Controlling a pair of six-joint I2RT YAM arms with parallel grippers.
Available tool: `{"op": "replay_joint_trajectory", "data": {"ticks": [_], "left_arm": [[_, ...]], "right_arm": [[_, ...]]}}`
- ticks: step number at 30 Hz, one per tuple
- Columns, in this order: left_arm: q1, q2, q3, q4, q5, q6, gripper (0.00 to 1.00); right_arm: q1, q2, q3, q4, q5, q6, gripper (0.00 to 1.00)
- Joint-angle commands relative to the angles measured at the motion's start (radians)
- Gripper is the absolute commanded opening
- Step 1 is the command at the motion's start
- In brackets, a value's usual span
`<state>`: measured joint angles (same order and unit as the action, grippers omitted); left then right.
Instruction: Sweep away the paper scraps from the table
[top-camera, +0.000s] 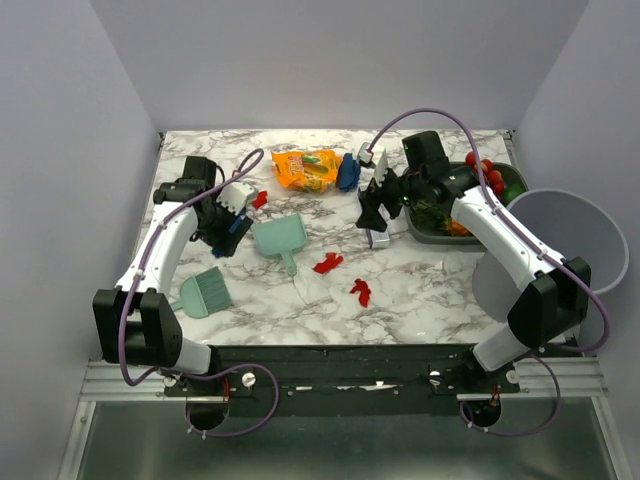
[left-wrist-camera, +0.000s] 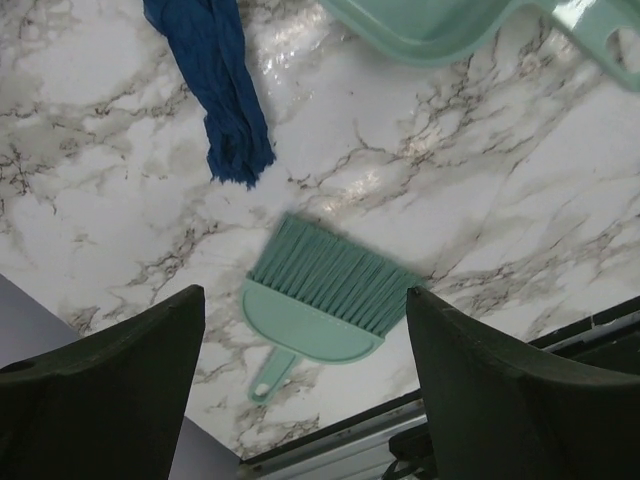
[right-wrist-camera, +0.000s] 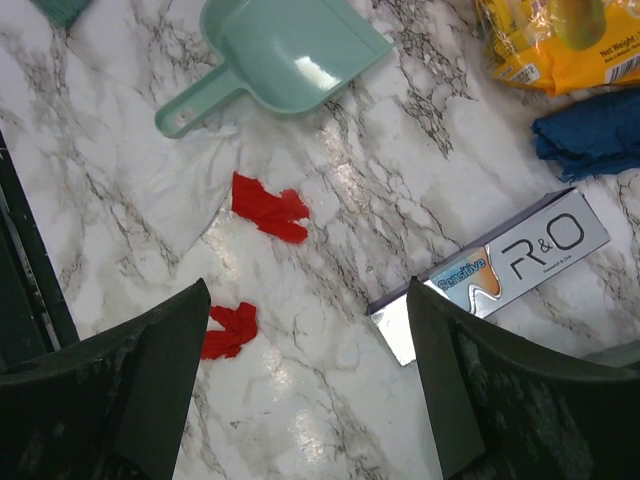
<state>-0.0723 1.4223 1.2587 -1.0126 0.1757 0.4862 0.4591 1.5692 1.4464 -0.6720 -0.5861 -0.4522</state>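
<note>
Top external view: the paper scraps (top-camera: 327, 263) lie on the table (top-camera: 440, 290). Two red bits sit near the middle, a third red bit (top-camera: 260, 199) is just beside the left arm's wrist, and a dark blue piece (top-camera: 348, 172) is just beside the orange snack bag (top-camera: 307, 169) at the back. A mint dustpan (top-camera: 280, 238) sits left of centre with its handle toward me. The matching brush (top-camera: 207, 293) lies apart from it near the front left edge. Neither tool is picked up yet, so I judge the step in hand is fetching them.

The left gripper (left-wrist-camera: 305, 300) points toward the brush, which shows between its widely spread fingers; nothing is held. The right gripper (right-wrist-camera: 308, 290) is likewise wide and empty, facing the two middle red bits and the dustpan.

To do this well, I would turn the left wrist across the brush handle rather than the bristles. I would lower it and close only once both fingers flank the handle. The right should take the dustpan handle, keeping clear of the toothpaste box (right-wrist-camera: 500, 270).

The left wrist view shows a long dark blue scrap (left-wrist-camera: 225, 90) beyond the brush, which the arm mostly hides from above. The right wrist view makes the box lettering legible. Only the top view shows the produce in the tray and the grey bin (top-camera: 570, 245) at right.
</note>
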Motion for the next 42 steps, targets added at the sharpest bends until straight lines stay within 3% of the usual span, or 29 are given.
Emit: {"op": "replay_joint_trajectory", "data": {"ticks": [1,3,8,12,13,16,24,42], "left_arm": [[0.022,-0.029,-0.073,-0.168,-0.138,0.217,0.87],[0.063,-0.058,-0.155,-0.178,-0.241,0.319,0.86],[0.215,-0.120,-0.246,-0.130,-0.329,0.563,0.86],[0.318,-0.062,-0.243,-0.113,-0.341,0.603,0.83],[0.347,-0.040,-0.245,-0.103,-0.332,0.611,0.77],[0.379,-0.014,-0.268,-0.100,-0.299,0.626,0.74],[0.388,-0.062,-0.455,0.041,-0.282,0.674,0.73],[0.390,0.041,-0.532,0.253,-0.212,0.601,0.57]], "right_arm": [[0.013,-0.027,-0.012,0.054,-0.009,0.024,0.88],[0.012,-0.044,-0.047,0.058,-0.012,0.027,0.88],[0.013,-0.081,-0.103,0.069,-0.011,0.043,0.89],[0.012,-0.078,-0.107,0.062,-0.007,0.041,0.89],[0.013,-0.075,-0.106,0.060,-0.008,0.041,0.90],[0.012,-0.061,-0.092,0.049,-0.003,0.050,0.90],[0.013,-0.026,-0.083,0.017,0.000,0.072,0.91],[0.013,0.000,-0.034,-0.032,0.019,0.060,0.92]]}}
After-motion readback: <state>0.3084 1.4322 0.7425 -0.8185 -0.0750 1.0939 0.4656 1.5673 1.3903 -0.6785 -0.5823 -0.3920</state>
